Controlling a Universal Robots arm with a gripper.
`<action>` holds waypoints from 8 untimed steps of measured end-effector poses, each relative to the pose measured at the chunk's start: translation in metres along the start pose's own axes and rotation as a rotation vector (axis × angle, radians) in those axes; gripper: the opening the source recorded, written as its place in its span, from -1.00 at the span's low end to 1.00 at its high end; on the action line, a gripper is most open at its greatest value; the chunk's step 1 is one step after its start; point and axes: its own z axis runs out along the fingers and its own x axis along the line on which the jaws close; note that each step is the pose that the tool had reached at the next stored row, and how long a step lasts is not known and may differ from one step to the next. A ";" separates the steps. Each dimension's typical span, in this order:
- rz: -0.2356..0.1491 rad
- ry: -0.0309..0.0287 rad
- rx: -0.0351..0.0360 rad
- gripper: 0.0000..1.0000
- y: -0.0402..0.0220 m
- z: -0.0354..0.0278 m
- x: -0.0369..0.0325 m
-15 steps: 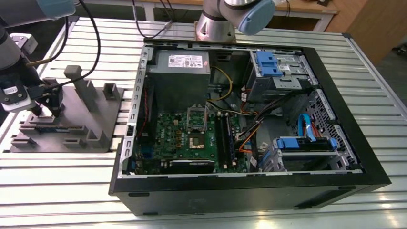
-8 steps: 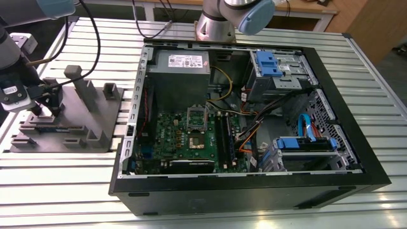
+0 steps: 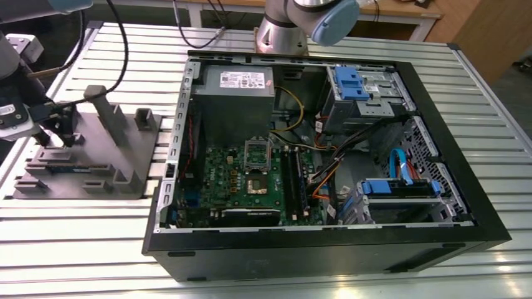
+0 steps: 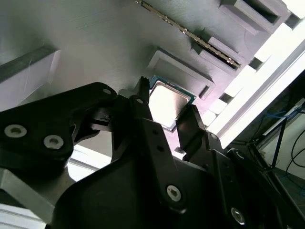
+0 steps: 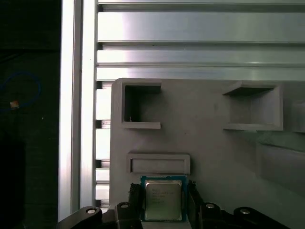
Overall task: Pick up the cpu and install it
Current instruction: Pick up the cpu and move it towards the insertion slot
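Note:
The cpu [image 5: 163,199] is a small square chip with a silvery top and a thin green edge. It sits low over the grey fixture block [image 3: 91,156] at the exterior view's left, just behind a shallow rectangular pocket [image 5: 159,163]. My gripper [image 3: 54,138] is down at the fixture, and its two black fingers press against opposite edges of the cpu [image 4: 167,102] in both wrist views. The gripper [image 5: 163,202] is shut on the chip. The motherboard socket [image 3: 258,182] lies open inside the computer case [image 3: 332,240], with its silver cover plate [image 3: 258,151] folded back.
The fixture carries raised posts [image 3: 108,115] and several pockets [image 5: 140,107] around the gripper. Inside the case are a grey power supply [image 3: 237,81], blue drive bays [image 3: 357,87] and orange and yellow cables [image 3: 320,180]. The slatted aluminium table [image 3: 83,243] runs all around.

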 end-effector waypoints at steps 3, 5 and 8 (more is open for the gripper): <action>0.000 0.0001 0.0000 -0.06 0.0003 -0.0102 0.0001; 0.000 0.0001 0.0000 -0.06 0.0006 -0.0176 0.0001; 0.000 0.0000 -0.0001 -0.06 0.0009 -0.0295 0.0002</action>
